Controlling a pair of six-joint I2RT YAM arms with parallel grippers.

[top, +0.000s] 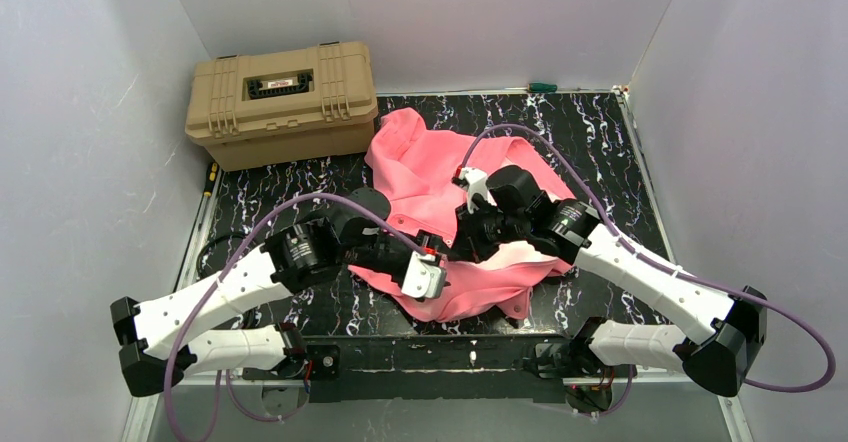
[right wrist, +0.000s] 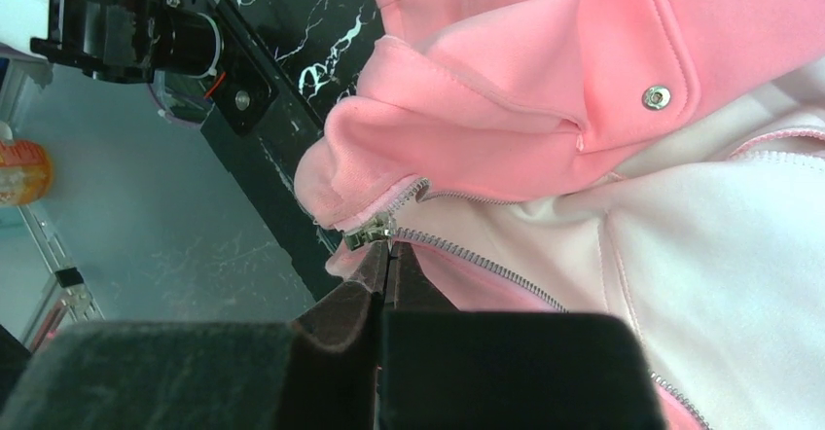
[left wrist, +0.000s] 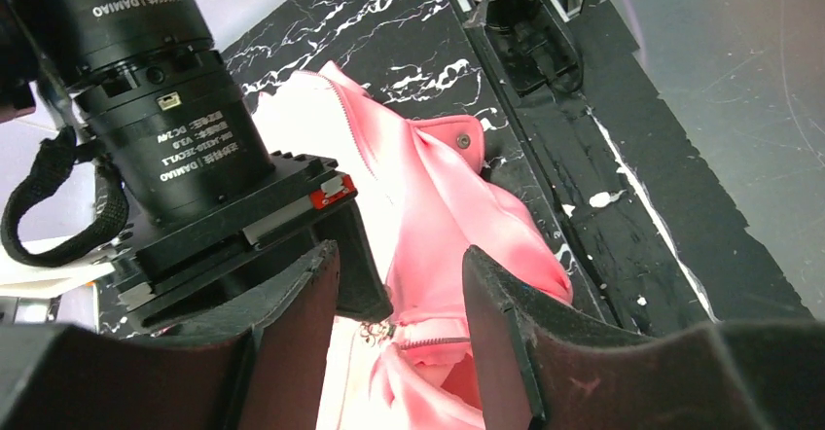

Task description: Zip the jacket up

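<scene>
The salmon-pink jacket [top: 420,162] lies crumpled on the black marbled table [top: 600,142], with its pale lining showing near the front edge. In the right wrist view the metal zipper slider [right wrist: 370,232] sits at the bottom hem of the jacket [right wrist: 506,60]. My right gripper [right wrist: 389,248] is shut, with its tips pinched at the slider's pull. In the left wrist view my left gripper [left wrist: 399,250] stands open over the jacket [left wrist: 438,187], one finger on each side of the slider [left wrist: 387,335], touching nothing. Seen from above, the left gripper [top: 432,272] and right gripper [top: 465,230] meet over the hem.
A tan hard case [top: 280,102] stands at the back left, partly off the table. A green-handled tool [top: 542,87] lies at the back edge and a yellow-handled one [top: 210,177] at the left edge. White walls close in three sides.
</scene>
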